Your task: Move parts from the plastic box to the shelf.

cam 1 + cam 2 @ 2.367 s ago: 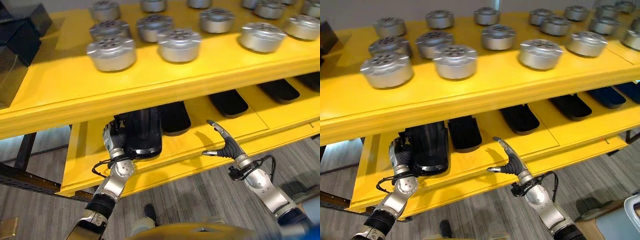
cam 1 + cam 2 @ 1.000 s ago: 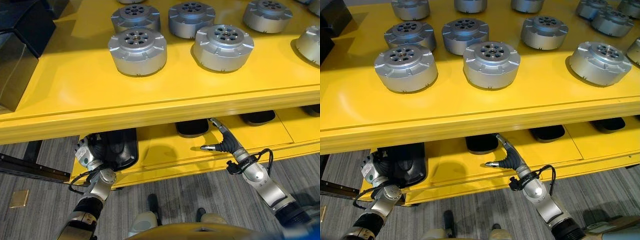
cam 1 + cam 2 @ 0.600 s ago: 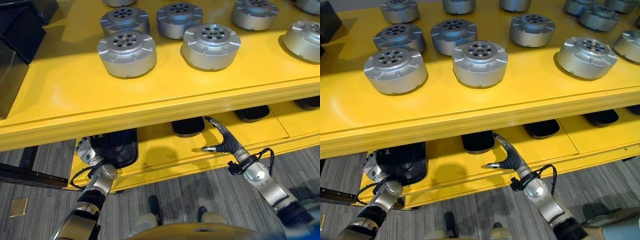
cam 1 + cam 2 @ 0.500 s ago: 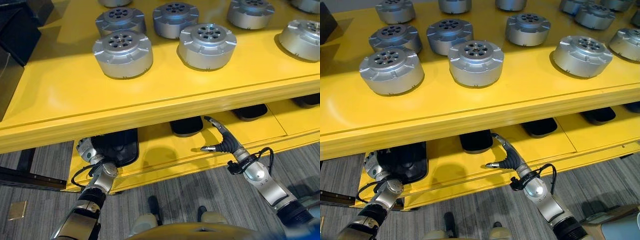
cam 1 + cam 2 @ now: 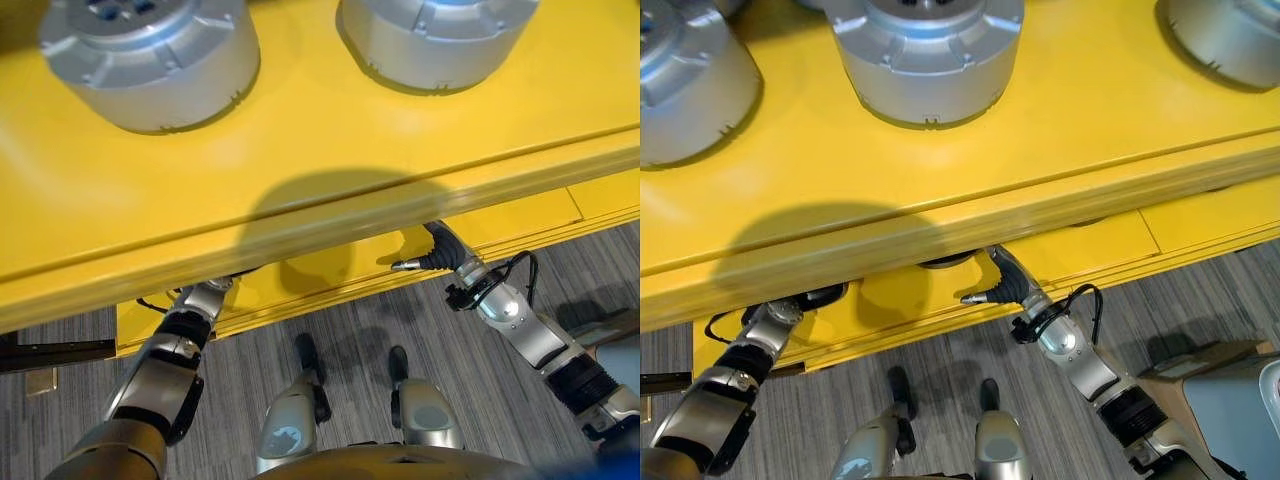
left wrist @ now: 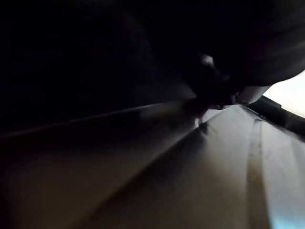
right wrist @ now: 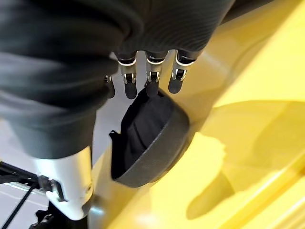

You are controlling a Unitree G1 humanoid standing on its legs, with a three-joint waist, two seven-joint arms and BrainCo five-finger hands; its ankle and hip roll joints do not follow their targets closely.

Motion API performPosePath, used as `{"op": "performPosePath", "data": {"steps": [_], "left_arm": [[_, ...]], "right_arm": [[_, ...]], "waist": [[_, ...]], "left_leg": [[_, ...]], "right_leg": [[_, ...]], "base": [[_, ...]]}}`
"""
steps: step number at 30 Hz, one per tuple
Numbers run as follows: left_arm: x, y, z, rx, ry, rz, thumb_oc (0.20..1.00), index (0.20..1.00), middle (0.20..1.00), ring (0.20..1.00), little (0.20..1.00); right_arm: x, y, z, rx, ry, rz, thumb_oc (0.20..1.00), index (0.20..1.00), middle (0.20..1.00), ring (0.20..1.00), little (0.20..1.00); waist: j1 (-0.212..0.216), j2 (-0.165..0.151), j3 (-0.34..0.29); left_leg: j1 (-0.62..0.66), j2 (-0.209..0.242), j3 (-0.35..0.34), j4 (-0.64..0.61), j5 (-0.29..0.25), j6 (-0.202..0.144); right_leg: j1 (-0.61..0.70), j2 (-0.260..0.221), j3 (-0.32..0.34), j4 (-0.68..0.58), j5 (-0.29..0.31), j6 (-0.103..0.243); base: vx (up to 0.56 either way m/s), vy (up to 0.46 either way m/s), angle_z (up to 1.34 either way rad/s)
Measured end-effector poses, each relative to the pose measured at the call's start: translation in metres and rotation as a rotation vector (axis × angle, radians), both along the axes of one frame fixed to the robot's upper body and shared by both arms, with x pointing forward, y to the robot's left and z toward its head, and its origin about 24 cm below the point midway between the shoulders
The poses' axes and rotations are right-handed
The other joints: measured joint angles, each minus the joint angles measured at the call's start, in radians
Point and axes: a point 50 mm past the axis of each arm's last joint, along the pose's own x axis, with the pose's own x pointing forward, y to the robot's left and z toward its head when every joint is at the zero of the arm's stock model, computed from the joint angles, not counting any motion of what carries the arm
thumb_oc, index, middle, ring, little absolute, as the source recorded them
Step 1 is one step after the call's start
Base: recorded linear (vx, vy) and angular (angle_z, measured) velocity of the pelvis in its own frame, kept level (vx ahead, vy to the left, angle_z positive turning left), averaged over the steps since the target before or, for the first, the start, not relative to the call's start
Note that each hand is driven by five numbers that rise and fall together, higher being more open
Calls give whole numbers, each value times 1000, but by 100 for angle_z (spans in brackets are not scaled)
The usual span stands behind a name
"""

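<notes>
- On the upper board of a yellow shelf (image 5: 940, 190), seen from close above, stand round silver metal parts (image 5: 925, 55), side by side and set back from the front edge.
- That thick front edge (image 5: 330, 225) runs across the whole scene and hides most of the lower board (image 5: 1070, 255); only a narrow strip of the lower board shows in front of it, and past that the grey floor (image 5: 380, 320).
- The gap between the two boards is low, so there is little headroom for an arm reaching in.
- The left arm comes up from the lower left and passes under the front edge; the left hand (image 5: 212, 288) is hidden there apart from its wrist end, so I cannot tell how its fingers stand or whether it holds anything.
- The left wrist view is nearly black, with perhaps a dark part pressed close against it.
- The right hand (image 5: 1002, 280) sits at the lip of the lower board, fingers straight and loosely spread, thumb out to the side, holding nothing.
- In the right wrist view a black plastic part (image 7: 147, 140), curved like a shallow shell, lies on the lower board just beyond the right fingertips (image 7: 151, 86), very near them but seemingly not touched.
</notes>
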Motion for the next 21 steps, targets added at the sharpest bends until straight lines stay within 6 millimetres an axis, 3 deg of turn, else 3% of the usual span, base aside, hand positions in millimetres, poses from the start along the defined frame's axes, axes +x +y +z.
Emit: {"op": "performPosePath", "data": {"steps": [12,21], "left_arm": [[4,9,10,2,1,57,200,200,200,200,200],[-3,11,0,2,39,69,200,200,200,200,200]], "right_arm": [[4,-1,5,10,-28,-34,1000,1000,1000,1000,1000],[3,-2,4,10,-26,-36,1000,1000,1000,1000,1000]], "waist": [[3,-13,41],[3,-12,40]], "left_leg": [[-3,3,-1,1,-2,-2],[13,1,-7,3,-2,-2]], "right_leg": [[-2,3,0,-3,0,0],[21,3,-5,-7,0,0]], "base": [[-28,0,0],[-2,-5,1]]}}
